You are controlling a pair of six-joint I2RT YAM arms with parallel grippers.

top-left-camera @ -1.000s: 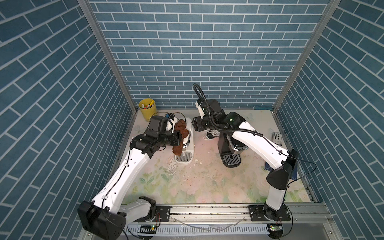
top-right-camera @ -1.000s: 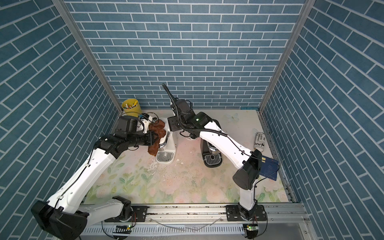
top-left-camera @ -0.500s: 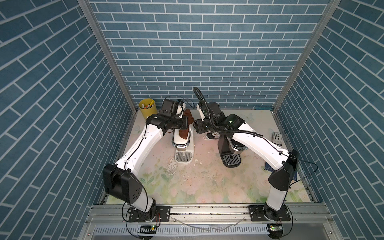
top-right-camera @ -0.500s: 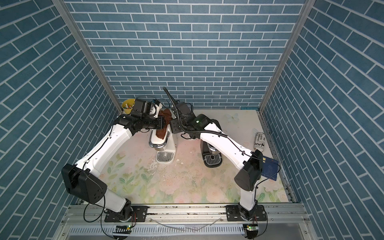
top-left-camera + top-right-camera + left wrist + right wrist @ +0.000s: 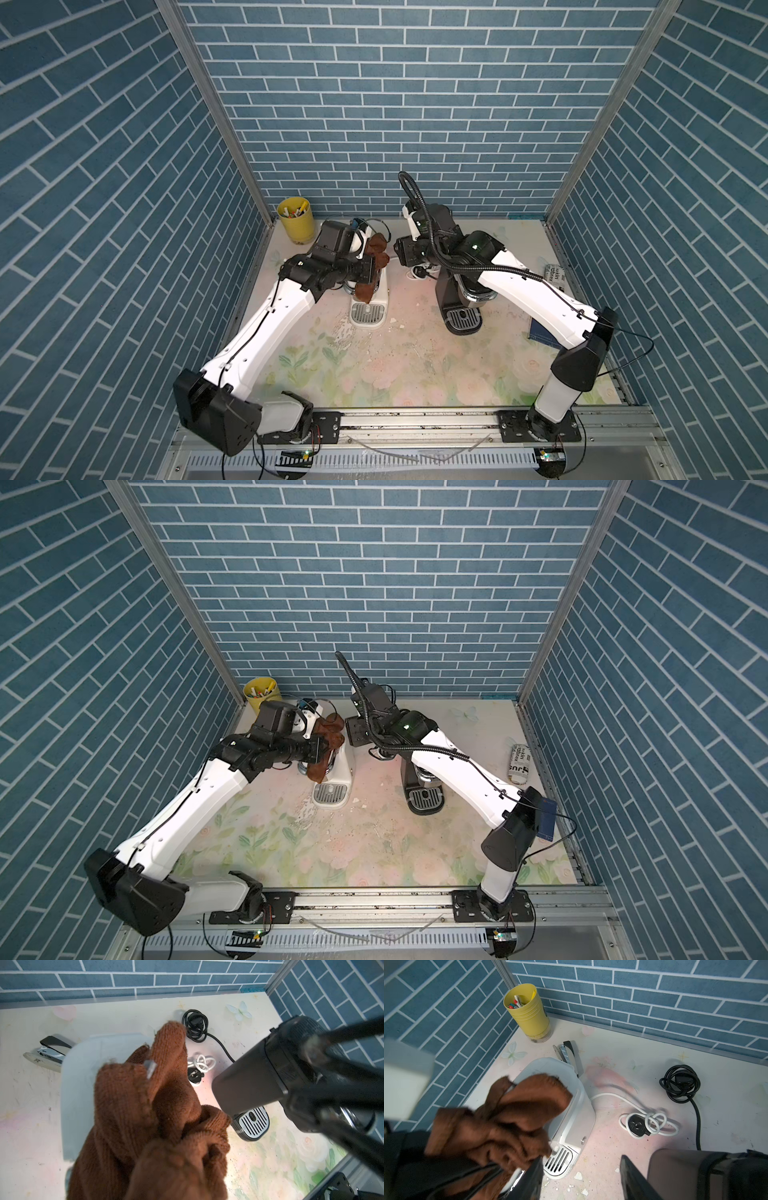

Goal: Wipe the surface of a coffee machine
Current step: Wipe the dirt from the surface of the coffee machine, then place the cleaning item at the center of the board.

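Observation:
A white coffee machine stands at the back left of the mat. Over its top lies a brown cloth, and my left gripper is shut on it; in the left wrist view the cloth hides the jaws. My right gripper hovers just to the right of the cloth, open with nothing between its fingers. A black coffee machine stands under the right arm.
Behind the machines are a yellow pen cup, a stapler, a coiled white cord and a black cord. A printed roll and a blue book lie at the right edge. Crumbs dot the mat.
My left arm has moved the cloth a little way across the white machine's top. The right arm has hardly moved.

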